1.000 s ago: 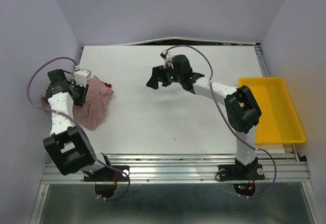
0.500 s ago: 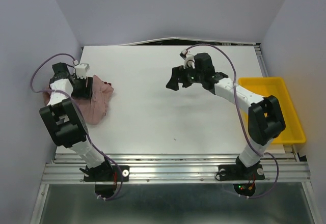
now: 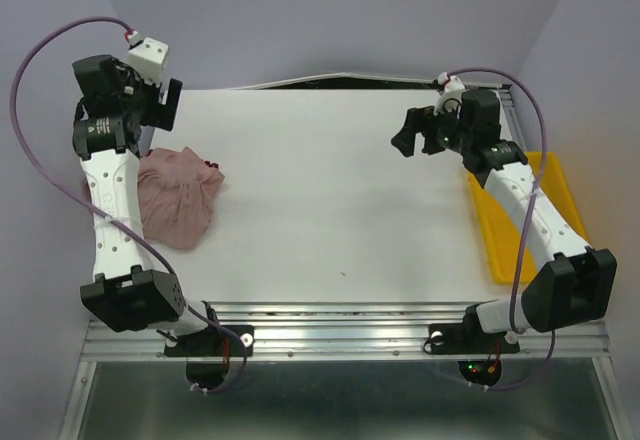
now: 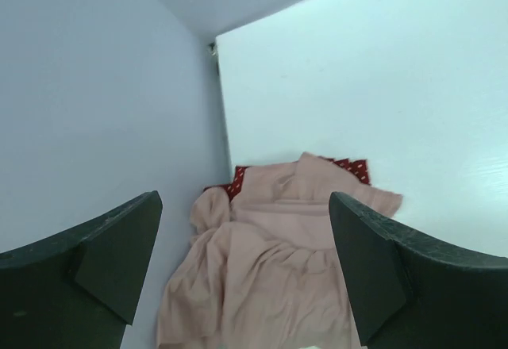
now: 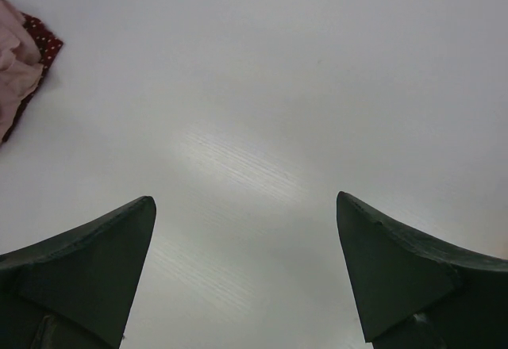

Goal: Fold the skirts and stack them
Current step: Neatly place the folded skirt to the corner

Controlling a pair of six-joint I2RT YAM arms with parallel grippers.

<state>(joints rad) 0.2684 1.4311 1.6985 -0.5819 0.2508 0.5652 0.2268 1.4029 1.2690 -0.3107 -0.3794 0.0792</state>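
Looks like the stacking step to me: the pink skirt [image 3: 178,200] sits bunched on top of the dark red dotted skirt [image 4: 351,164] at the table's [image 3: 320,190] left edge, hard against the wall, with only corners of red peeking out. The left gripper [image 4: 242,206] hovers above the pile, jaws wide apart and empty, and the right gripper [image 5: 245,198] is also spread and empty, well away near the yellow tray [image 3: 490,240]. The pile's pretty rumpled, so I'd guess the next move is flattening and squaring that pink layer.
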